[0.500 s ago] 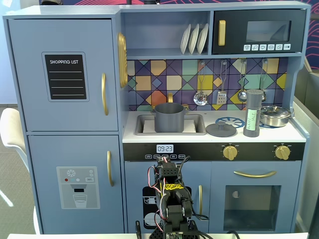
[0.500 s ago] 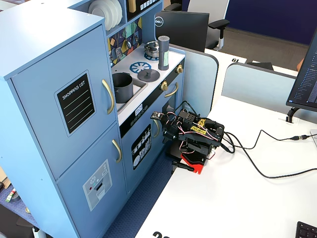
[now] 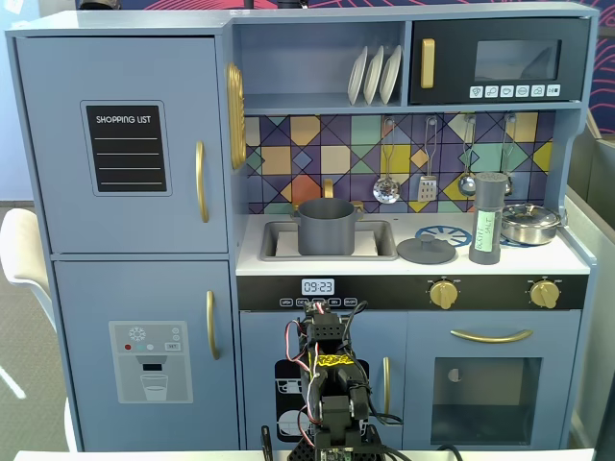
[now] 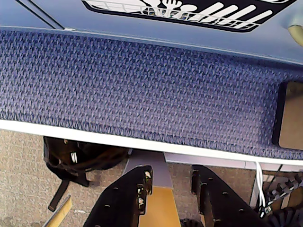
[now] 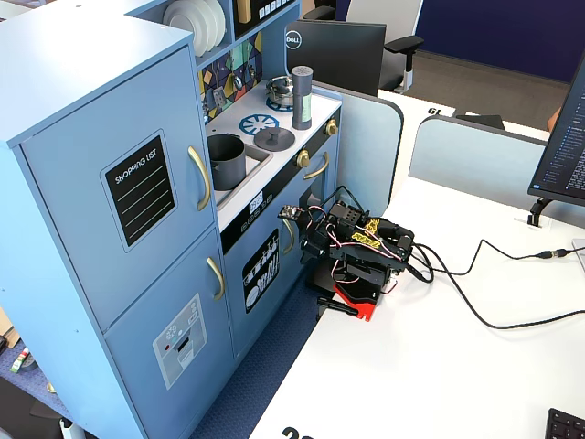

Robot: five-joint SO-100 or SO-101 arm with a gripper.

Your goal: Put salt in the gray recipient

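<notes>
Nothing of the task looks started: the arm sits folded low in front of the toy kitchen (image 3: 125,144), and its gripper (image 4: 170,182) points down past the desk edge, jaws parted by a narrow gap with nothing between them. The salt (image 3: 487,219), a tall slim dark-gray cylinder with a pale green lettered label, stands upright on the white countertop at the right in a fixed view, just beside a shiny lidded pan (image 3: 530,223) and taller than anything near it. The gray recipient (image 3: 327,227) is a matte, straight-sided pot with small side handles, sitting in the sink recess well to the left of the shaker; its flat knobbed lid (image 3: 427,251) lies between them on the counter. The next move, as I judge it, calls for unfolding upward to counter height and closing on the shaker's smooth round body low enough that it does not tip, then carrying it over the pot's open mouth. The wrist view shows not the pot's inside but blue woven fabric (image 4: 142,90) and floor, so whether the pot is empty cannot be told.
</notes>
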